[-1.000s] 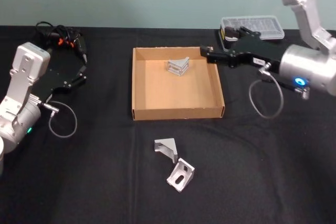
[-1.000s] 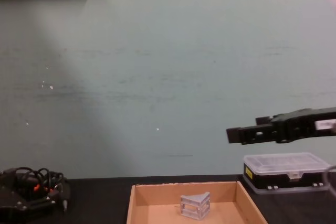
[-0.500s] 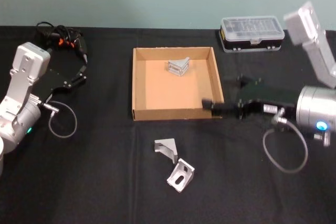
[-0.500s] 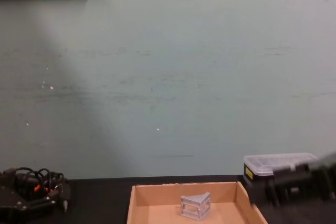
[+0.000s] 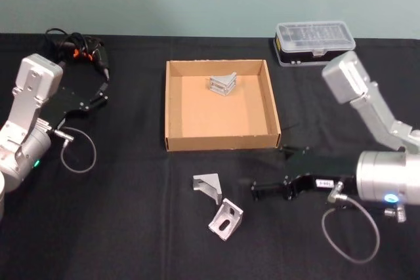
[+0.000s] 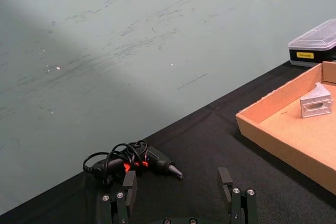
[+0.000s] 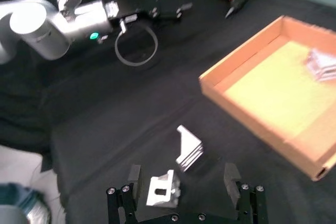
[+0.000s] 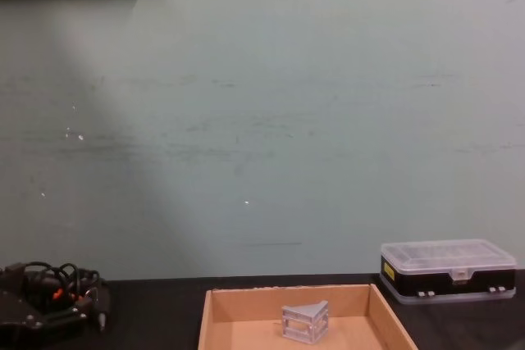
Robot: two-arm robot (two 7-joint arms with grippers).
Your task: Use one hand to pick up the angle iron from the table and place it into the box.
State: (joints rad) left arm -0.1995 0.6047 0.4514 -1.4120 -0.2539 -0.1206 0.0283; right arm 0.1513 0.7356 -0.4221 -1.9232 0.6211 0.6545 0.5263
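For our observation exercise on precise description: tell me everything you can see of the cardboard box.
The box is a wide, shallow tray of tan cardboard, roughly square, with low walls and no lid. It sits flat on the black table, open side up. One silver angle iron rests on its floor near the middle of the far wall; the rest of the floor is bare. The right end effector, open, is in front of its front wall, toward the right, apart from it.

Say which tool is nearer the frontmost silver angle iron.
Right. The right tool is just right of the silver metal angle iron; the left tool sits far off to its left.
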